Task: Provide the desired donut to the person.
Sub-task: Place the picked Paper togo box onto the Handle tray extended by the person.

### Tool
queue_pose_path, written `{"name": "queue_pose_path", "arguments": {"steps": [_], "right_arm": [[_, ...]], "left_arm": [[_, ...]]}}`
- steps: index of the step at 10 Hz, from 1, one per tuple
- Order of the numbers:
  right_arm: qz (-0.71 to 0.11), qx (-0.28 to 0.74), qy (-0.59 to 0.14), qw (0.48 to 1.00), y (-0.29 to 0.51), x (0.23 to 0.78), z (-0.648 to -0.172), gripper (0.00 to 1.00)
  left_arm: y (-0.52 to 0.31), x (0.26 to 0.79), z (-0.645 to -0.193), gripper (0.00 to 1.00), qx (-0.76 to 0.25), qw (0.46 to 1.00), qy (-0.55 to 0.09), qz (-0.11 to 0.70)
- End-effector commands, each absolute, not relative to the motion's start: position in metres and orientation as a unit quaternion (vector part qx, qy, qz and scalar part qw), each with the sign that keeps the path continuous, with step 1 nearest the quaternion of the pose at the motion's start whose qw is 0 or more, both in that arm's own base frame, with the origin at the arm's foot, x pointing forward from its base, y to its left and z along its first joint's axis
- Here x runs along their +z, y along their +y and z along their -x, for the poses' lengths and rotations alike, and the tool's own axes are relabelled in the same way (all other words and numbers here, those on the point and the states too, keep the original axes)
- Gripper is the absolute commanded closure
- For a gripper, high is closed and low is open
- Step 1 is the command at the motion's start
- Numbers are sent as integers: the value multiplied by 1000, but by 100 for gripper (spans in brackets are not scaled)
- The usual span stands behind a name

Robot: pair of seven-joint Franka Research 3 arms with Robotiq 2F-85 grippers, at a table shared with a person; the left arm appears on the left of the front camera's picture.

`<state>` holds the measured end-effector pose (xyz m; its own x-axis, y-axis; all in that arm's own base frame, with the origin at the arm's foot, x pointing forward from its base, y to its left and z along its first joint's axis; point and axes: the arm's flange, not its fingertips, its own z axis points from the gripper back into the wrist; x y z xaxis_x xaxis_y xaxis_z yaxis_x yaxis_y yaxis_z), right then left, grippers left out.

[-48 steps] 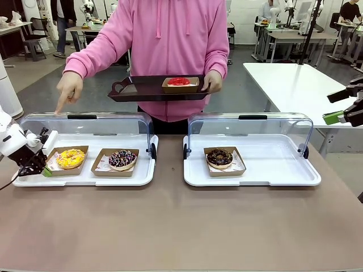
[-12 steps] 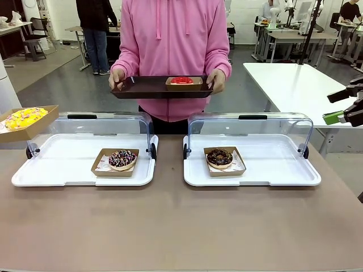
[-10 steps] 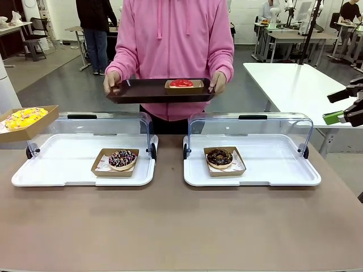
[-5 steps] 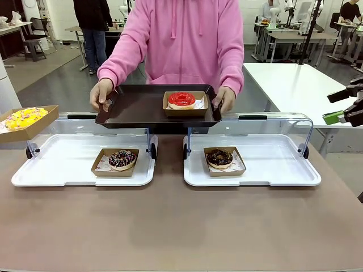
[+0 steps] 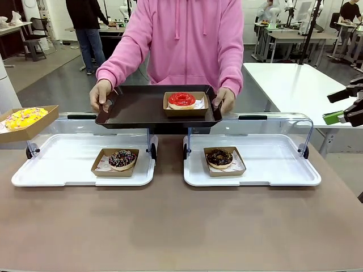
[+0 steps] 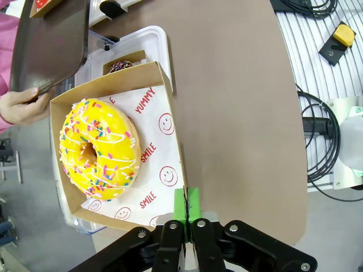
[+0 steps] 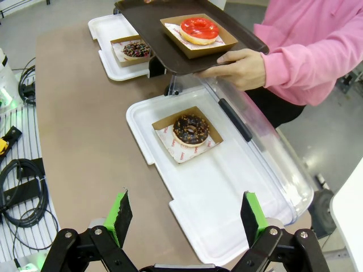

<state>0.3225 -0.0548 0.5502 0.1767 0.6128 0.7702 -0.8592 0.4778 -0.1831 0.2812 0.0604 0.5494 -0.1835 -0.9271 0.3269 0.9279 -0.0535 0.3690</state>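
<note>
A yellow donut [image 6: 101, 150] with coloured sprinkles lies in an open cardboard box [image 6: 164, 170]. My left gripper [image 6: 186, 218] is shut on that box's edge. In the front view the box [image 5: 25, 120] hangs in the air at the far left, above the left case. The person [image 5: 187, 39] in pink stands across the table. With both hands they hold a dark tray [image 5: 136, 107] out over the backs of the cases; a boxed red donut [image 5: 181, 99] sits on it. My right gripper [image 7: 185, 218] is open with nothing in it, off to the table's right [image 5: 339, 106].
Two white display cases with raised clear lids stand side by side. The left case [image 5: 68, 167] holds a boxed chocolate donut with sprinkles [image 5: 122, 159]. The right case [image 5: 272, 167] holds a boxed chocolate donut [image 5: 219, 157]. Bare brown table lies in front.
The yellow donut's box has left the left case and hangs still at the far left. The person stopped pointing and brought the tray forward and lower, over the cases.
</note>
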Motion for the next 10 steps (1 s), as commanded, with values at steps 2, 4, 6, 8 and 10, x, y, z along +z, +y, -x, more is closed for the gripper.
{"name": "queue_pose_path", "arguments": {"steps": [2,4,6,8,10], "right_arm": [[-153,488,-416,752,-55,549,-323,0],[-153,488,-416,752,-55,549,-323,0],[-153,488,-416,752,-55,549,-323,0],[-153,488,-416,752,-55,549,-323,0],[-153,488,-416,752,-55,549,-323,0]], "left_arm": [[61,548,-279,100,-723,645,-247,0],[61,548,-279,100,-723,645,-247,0],[60,549,-281,99,-726,639,-255,1],[3,577,-298,99,-693,684,-225,-37],[-49,601,-323,99,-693,691,-196,-58]]}}
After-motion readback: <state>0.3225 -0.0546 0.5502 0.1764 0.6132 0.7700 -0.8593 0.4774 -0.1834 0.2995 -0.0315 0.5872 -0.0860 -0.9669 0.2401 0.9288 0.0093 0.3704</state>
